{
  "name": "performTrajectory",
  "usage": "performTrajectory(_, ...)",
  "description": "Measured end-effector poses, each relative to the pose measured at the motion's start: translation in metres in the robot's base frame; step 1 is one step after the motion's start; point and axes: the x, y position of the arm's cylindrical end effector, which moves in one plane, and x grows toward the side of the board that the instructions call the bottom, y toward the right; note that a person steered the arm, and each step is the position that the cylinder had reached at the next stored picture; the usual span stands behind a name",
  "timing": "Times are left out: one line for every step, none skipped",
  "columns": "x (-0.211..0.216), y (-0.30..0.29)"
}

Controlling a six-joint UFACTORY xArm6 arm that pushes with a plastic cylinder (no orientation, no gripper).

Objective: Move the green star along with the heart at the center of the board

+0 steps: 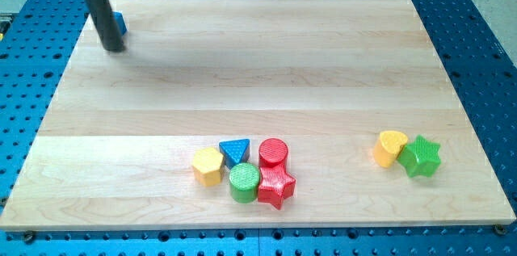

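Note:
A green star (420, 157) lies at the view's lower right, touching a yellow heart (390, 148) on its left. My tip (114, 47) is at the view's upper left, far from both, right next to a blue block (119, 23) that the rod mostly hides.
A cluster sits at the view's lower middle: a yellow hexagon (208, 165), a blue triangle (235, 152), a red cylinder (273, 153), a green cylinder (244, 182) and a red star (276, 186). The wooden board (242, 62) lies on a blue perforated table.

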Motion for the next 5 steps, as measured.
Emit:
performTrajectory(-0.023,0.007)
performTrajectory(-0.051,0.043)
performTrajectory(-0.031,0.069)
performTrajectory(0.021,0.136)
performTrajectory(0.062,0.235)
